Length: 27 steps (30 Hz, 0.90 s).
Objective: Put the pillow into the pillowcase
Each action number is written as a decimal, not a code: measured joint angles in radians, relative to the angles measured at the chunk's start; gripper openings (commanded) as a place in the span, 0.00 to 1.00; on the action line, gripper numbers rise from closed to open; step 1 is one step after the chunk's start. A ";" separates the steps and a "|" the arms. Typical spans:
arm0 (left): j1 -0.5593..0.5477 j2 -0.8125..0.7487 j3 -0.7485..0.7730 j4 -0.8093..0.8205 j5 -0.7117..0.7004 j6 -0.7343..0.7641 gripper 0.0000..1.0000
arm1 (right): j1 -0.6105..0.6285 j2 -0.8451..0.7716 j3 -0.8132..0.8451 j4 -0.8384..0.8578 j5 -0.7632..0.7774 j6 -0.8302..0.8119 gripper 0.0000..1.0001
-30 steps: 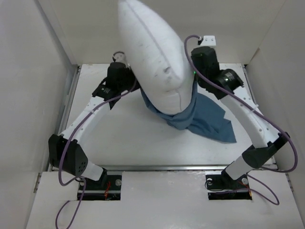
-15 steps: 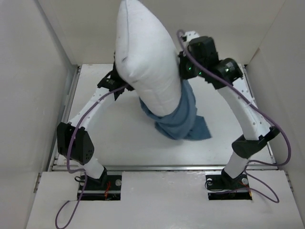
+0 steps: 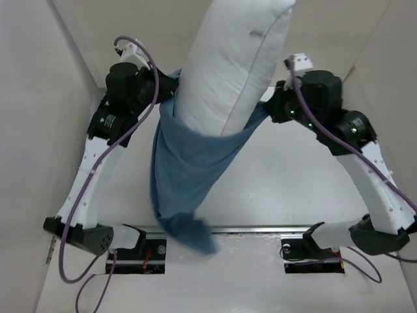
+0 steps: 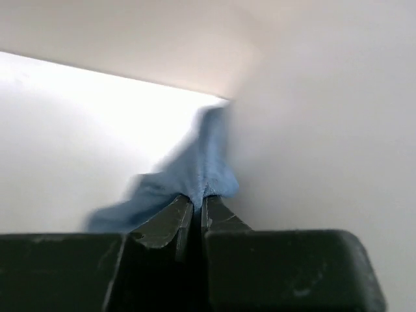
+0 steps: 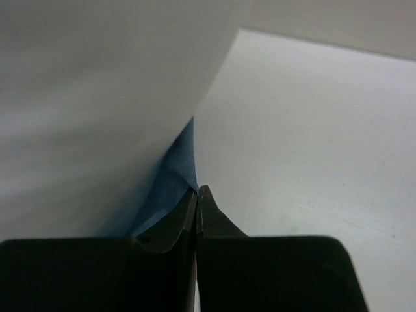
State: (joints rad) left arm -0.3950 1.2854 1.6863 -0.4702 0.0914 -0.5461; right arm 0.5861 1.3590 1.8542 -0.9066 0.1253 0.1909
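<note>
The white pillow [image 3: 231, 62] stands upright between my two arms, its lower end inside the blue pillowcase [image 3: 189, 176]. The pillowcase hangs down in a long sack, its tail over the near table edge. My left gripper [image 3: 166, 81] is shut on the left rim of the pillowcase; the left wrist view shows blue cloth [image 4: 195, 172] pinched between its fingertips, with the pillow [image 4: 325, 130] at its right. My right gripper [image 3: 267, 104] is shut on the right rim; the right wrist view shows blue cloth [image 5: 175, 175] pinched at its tips, next to the pillow [image 5: 97, 84].
White walls [image 3: 39, 98] close in the table on the left, right and back. The white tabletop [image 3: 293, 182] lies below the raised arms. The arm bases sit at the near edge, with a purple cable [image 3: 71, 248] looping at the left base.
Both arms have risen and spread apart, lifting the pillowcase rim up. The pillowcase has drawn up round the pillow's lower end and now hangs long. The pillow leans to the right.
</note>
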 measured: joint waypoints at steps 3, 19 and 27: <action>0.042 0.087 -0.023 0.102 -0.039 0.002 0.00 | -0.050 -0.079 -0.001 0.087 0.019 0.015 0.00; -0.005 0.124 -0.216 0.160 -0.097 0.016 0.00 | -0.027 -0.147 -0.528 0.537 -0.051 0.024 0.00; -0.026 0.322 0.021 0.195 -0.122 0.068 0.00 | 0.109 -0.051 -0.618 0.545 0.000 0.030 0.00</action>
State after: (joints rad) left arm -0.4206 1.6073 1.7073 -0.2749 -0.0303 -0.4778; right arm 0.6952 1.3075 1.2366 -0.3618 0.1249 0.2207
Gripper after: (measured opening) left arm 0.021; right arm 0.009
